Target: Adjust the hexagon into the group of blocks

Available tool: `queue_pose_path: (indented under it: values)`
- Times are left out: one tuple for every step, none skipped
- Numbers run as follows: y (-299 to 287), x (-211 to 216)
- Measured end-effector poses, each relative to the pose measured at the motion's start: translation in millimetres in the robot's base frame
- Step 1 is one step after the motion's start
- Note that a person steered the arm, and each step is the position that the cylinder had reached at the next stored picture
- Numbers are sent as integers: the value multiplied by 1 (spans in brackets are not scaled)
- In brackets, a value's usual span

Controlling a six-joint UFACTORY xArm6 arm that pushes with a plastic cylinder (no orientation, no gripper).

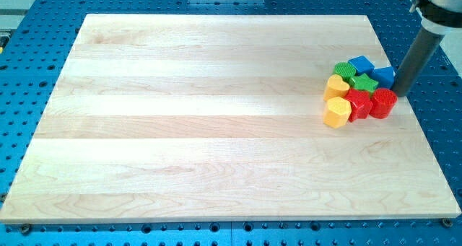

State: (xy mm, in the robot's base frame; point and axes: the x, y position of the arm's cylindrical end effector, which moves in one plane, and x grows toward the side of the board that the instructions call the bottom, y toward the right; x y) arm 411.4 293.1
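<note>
A: Yellow hexagon (337,112) — where?
B: At the cluster's lower-left corner on the wooden board (216,116), touching the red block (358,102).
A: Neighbours?
B: Yellow heart (336,86), green star (364,83), green cylinder (345,71), two blue blocks (361,63), red cylinder (383,102).
A: My tip (400,91)?
B: Just right of the cluster, beside the red cylinder. No fingers, only a rod.

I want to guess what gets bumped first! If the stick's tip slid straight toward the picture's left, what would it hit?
Probably the red ribbed cylinder block. My tip sits just right of it, and the blue block is nearly as close, so depth makes this uncertain. Other blocks crowd behind them on the wooden board.
</note>
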Motion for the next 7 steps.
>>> queue_pose_path:
  values:
    - [0, -2]
    - [0, -3]
    - [27, -9]
    - [40, -10]
    - [44, -8]
    - [41, 46]
    - [16, 122]
